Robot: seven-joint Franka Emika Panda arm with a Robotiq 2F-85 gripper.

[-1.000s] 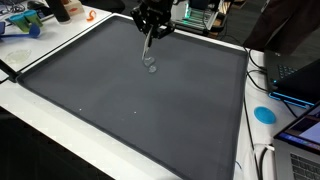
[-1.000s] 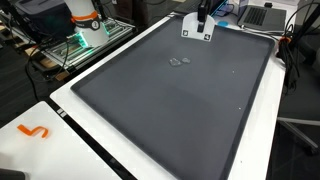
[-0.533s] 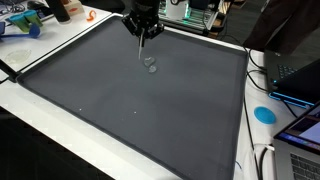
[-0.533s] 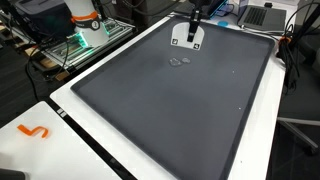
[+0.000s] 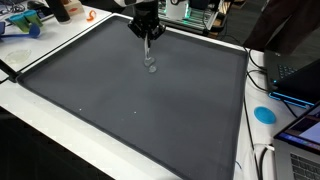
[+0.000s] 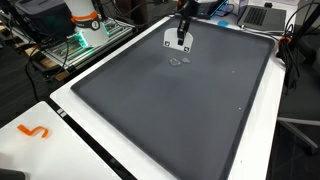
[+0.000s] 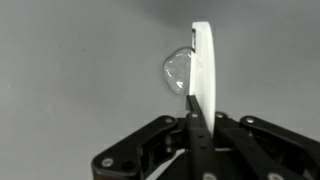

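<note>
My gripper (image 6: 183,30) is shut on a thin flat white plate (image 6: 174,38) and holds it on edge above the far part of a large dark grey mat (image 6: 170,110). In the wrist view the plate (image 7: 203,60) stands edge-on between the shut fingers (image 7: 195,112). A small clear glassy object (image 7: 177,73) lies on the mat just beside and below the plate. It also shows in both exterior views (image 6: 179,62) (image 5: 151,66), with the gripper (image 5: 147,32) hanging over it and the plate (image 5: 149,48) seen as a thin sliver in the first and broad face in the second.
The mat (image 5: 130,100) covers most of a white table. An orange hook-shaped piece (image 6: 34,131) lies on a separate white surface beside the table. A blue disc (image 5: 264,113), laptops and cables sit along one side. Lab equipment with green light (image 6: 82,35) stands beyond the table edge.
The gripper has carried the white plate sideways along the far part of the mat, ending closer over the clear object. The clear object has not moved.
</note>
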